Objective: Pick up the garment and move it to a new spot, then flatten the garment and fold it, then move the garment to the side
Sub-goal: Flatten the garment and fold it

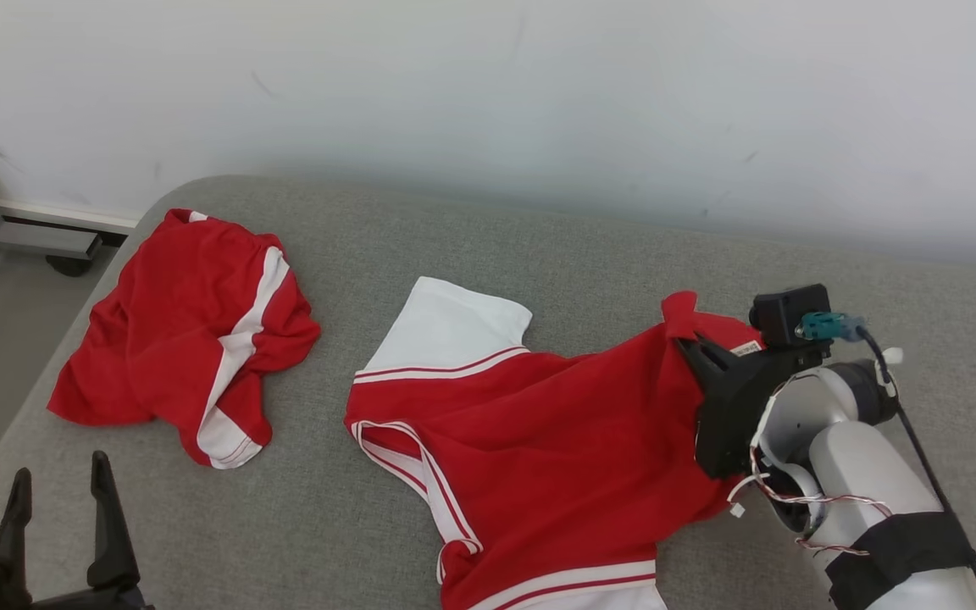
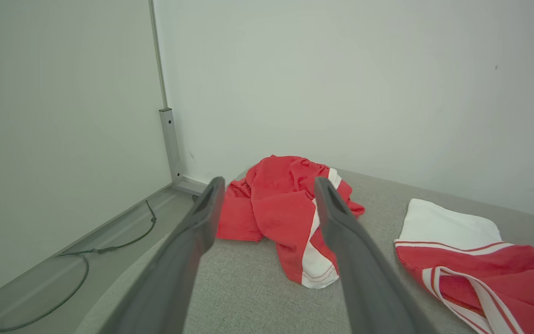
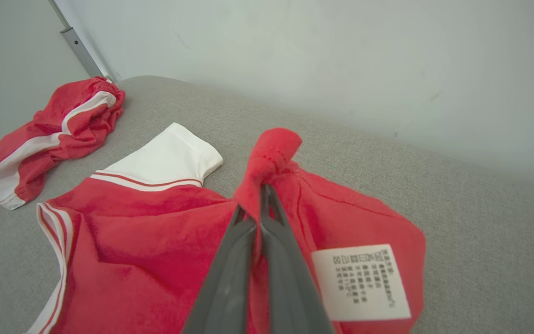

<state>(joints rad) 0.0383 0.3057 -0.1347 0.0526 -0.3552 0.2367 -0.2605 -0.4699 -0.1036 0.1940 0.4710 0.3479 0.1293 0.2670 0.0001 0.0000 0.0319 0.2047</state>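
A pale wall [image 1: 488, 102] is rising behind a grey padded surface [image 1: 556, 254], which is taking up most of the head view. The garment [image 1: 539, 449] is lying rumpled across the middle and right of that surface. It is red with white bands and thin red stripes, and its white sleeve [image 1: 450, 326] is pointing toward the wall. A second red garment [image 1: 174, 339] is sitting crumpled near the surface's left corner, well apart from the first. The right gripper [image 3: 260, 197] is pinching a fold of the garment's red edge at its right end, jaws closed tight on the cloth, so a small peak is standing up above the fingertips. The left gripper [image 1: 61, 474] is hovering at the lower left, jaws spread wide and holding nothing, fingers pointing toward the crumpled heap. On the floor past the left edge a thin cable [image 2: 63, 278] is lying in a loop. A white care label [image 3: 362, 283] is showing just beside the right fingers — its print too small to read.
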